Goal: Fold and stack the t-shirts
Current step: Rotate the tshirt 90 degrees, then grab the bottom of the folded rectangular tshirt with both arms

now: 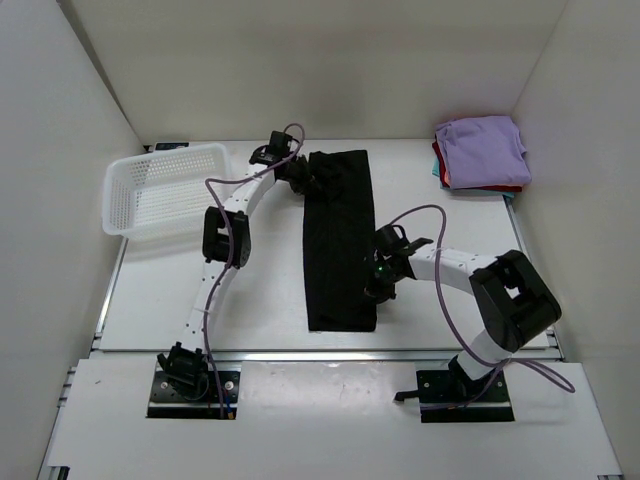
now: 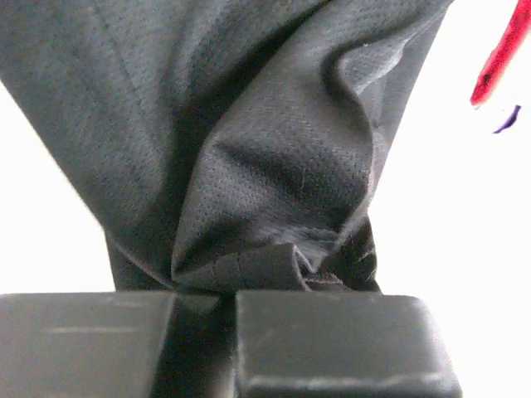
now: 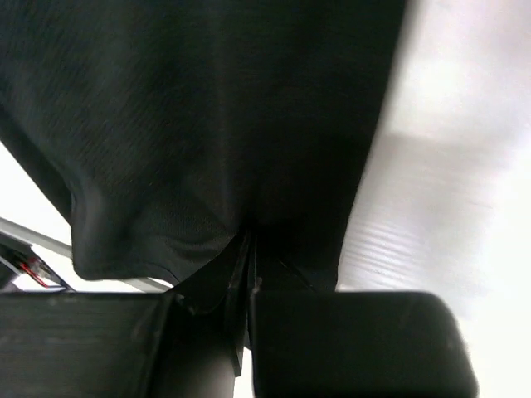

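Note:
The black t-shirt (image 1: 338, 250) lies as a long narrow strip down the middle of the table. My left gripper (image 1: 312, 182) is at the strip's far left corner, shut on a bunched fold of the black cloth (image 2: 274, 149); its jaws (image 2: 206, 298) pinch the hem. My right gripper (image 1: 375, 288) is at the strip's right edge, nearer the front, shut on black cloth (image 3: 207, 124) that runs between its jaws (image 3: 249, 294). The folded t-shirts (image 1: 482, 148) sit stacked at the far right corner, lavender on top with red and teal edges showing on the left side.
A white mesh basket (image 1: 165, 190) stands at the far left, beside the left arm. White walls close in the table on three sides. A red sliver (image 2: 498, 58) shows at the left wrist view's top right.

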You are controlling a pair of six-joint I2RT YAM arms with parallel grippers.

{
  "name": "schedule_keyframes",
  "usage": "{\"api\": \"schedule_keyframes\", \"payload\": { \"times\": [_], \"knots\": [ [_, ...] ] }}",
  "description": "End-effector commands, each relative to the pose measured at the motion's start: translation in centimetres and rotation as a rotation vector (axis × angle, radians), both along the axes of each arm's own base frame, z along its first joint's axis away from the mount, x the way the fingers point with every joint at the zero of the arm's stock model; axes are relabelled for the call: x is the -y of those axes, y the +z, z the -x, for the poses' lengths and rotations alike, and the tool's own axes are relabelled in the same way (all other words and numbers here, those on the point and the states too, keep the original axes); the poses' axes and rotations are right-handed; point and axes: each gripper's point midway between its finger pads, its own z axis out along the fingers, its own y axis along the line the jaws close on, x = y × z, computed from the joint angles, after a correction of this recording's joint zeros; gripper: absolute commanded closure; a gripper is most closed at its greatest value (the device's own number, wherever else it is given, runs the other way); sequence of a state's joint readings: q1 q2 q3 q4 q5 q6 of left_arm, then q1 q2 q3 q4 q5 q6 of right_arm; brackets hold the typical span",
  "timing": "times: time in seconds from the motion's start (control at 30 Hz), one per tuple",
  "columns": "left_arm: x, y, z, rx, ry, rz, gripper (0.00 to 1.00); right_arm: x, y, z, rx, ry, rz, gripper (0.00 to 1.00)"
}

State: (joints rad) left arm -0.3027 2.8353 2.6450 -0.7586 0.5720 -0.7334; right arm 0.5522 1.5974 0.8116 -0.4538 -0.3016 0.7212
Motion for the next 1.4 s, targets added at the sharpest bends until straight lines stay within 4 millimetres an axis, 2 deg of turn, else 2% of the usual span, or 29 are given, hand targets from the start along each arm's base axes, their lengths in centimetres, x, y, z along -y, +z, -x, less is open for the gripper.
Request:
{"api": "schedule_keyframes", "payload": {
  "times": [0.0, 0.03, 0.1, 0.13, 0.17, 0.2, 0.23, 0.3, 0.33, 0.37, 0.4, 0.43, 0.47, 0.5, 0.53, 0.6, 0.63, 0.67, 0.7, 0.73, 0.77, 0.83, 0.87, 0.97, 1.17, 1.2, 1.27, 1.33, 1.37],
  "knots": [
    [0.9, 5.2, -2.5, 0.133, 0.014, 0.1, 0.82, 0.1, -1.1, -0.6, 0.071, 0.083, 0.047, 1.0],
    [1.0, 6.1, -2.3, 0.143, 0.003, 0.111, 0.77, -0.3, 0.0, -1.6, 0.121, 0.096, 0.031, 1.0],
    [0.8, 10.7, -1.5, 0.204, -0.021, 0.116, 0.57, -0.6, 2.5, -3.2, 0.226, 0.113, 0.007, 0.95],
    [1.1, 13.9, -0.7, 0.259, -0.048, 0.121, 0.54, -0.3, 3.0, -3.4, 0.245, 0.118, 0.005, 0.92],
    [0.7, 14.0, 0.0, 0.241, -0.048, 0.099, 0.52, -0.4, 4.3, -4.0, 0.294, 0.13, -0.021, 0.84],
    [0.6, 16.3, 0.8, 0.283, -0.067, 0.088, 0.51, 0.3, 5.1, -4.4, 0.307, 0.109, -0.028, 0.73],
    [0.2, 18.2, 2.2, 0.302, -0.088, 0.071, 0.49, 0.8, 5.6, -5.0, 0.322, 0.101, -0.046, 0.68],
    [-1.2, 17.3, 4.6, 0.265, -0.086, -0.023, 0.43, 2.0, 6.8, -5.2, 0.304, 0.08, -0.079, 0.63],
    [-1.3, 19.9, 6.2, 0.319, -0.102, -0.035, 0.39, 3.1, 6.9, -5.2, 0.296, 0.064, -0.075, 0.61],
    [-2.1, 17.1, 7.6, 0.261, -0.097, -0.074, 0.38, 3.7, 7.1, -5.4, 0.305, 0.058, -0.07, 0.58],
    [-3.1, 16.5, 9.6, 0.245, -0.08, -0.086, 0.35, 4.4, 7.2, -5.1, 0.295, 0.044, -0.079, 0.58],
    [-3.4, 18.6, 11.5, 0.271, -0.071, -0.073, 0.32, 5.1, 7.3, -5.0, 0.3, 0.025, -0.083, 0.57],
    [-4.3, 15.3, 13.5, 0.202, -0.065, -0.102, 0.32, 5.6, 6.8, -4.5, 0.279, 0.007, -0.088, 0.56],
    [-5.3, 14.0, 16.2, 0.163, -0.053, -0.121, 0.31, 5.5, 6.5, -3.5, 0.251, -0.003, -0.11, 0.56],
    [-5.4, 15.2, 18.0, 0.183, -0.061, -0.116, 0.3, 5.5, 6.5, -2.8, 0.252, 0.009, -0.123, 0.56],
    [-6.7, 10.4, 23.7, 0.085, -0.08, -0.195, 0.3, 5.5, 5.2, -1.0, 0.213, -0.002, -0.135, 0.55],
    [-6.9, 8.8, 27.1, 0.044, -0.099, -0.214, 0.28, 4.8, 5.5, -0.6, 0.222, 0.012, -0.157, 0.53],
    [-6.3, 9.6, 28.5, 0.08, -0.095, -0.206, 0.28, 4.4, 4.7, 0.7, 0.187, 0.013, -0.163, 0.53],
    [-6.9, 6.9, 31.0, 0.023, -0.099, -0.229, 0.28, 4.4, 4.5, 1.2, 0.184, -0.003, -0.175, 0.5],
    [-7.0, 5.7, 33.4, -0.009, -0.089, -0.237, 0.28, 4.0, 4.2, 2.0, 0.181, 0.011, -0.191, 0.5],
    [-6.5, 6.0, 34.2, 0.004, -0.067, -0.2, 0.28, 3.6, 4.3, 2.3, 0.182, 0.007, -0.211, 0.5],
    [-6.9, 3.1, 37.2, -0.06, -0.038, -0.19, 0.24, 3.3, 3.5, 3.7, 0.154, 0.008, -0.23, 0.49],
    [-6.2, 3.4, 37.2, -0.049, -0.021, -0.152, 0.24, 3.3, 3.1, 3.9, 0.14, 0.001, -0.226, 0.47],
    [-6.1, 1.5, 38.3, -0.078, -0.031, -0.159, 0.24, 3.2, 2.2, 4.6, 0.128, 0.001, -0.249, 0.46],
    [-4.2, 1.5, 35.8, -0.042, -0.028, -0.16, 0.24, 2.5, 1.0, 5.0, 0.104, 0.025, -0.263, 0.45],
    [-4.1, 0.8, 36.0, -0.066, -0.032, -0.177, 0.24, 2.4, 1.2, 4.6, 0.113, 0.024, -0.266, 0.45],
    [-3.0, 0.7, 35.8, -0.064, -0.057, -0.184, 0.3, 1.8, 1.0, 4.5, 0.087, 0.039, -0.277, 0.45],
    [-2.0, -0.1, 36.6, -0.087, -0.087, -0.176, 0.47, 1.3, 0.6, 5.0, 0.07, 0.086, -0.276, 0.45],
    [-1.5, -0.4, 37.3, -0.097, -0.117, -0.153, 0.63, 1.0, 0.4, 5.3, 0.046, 0.1, -0.28, 0.47]
  ]
}}
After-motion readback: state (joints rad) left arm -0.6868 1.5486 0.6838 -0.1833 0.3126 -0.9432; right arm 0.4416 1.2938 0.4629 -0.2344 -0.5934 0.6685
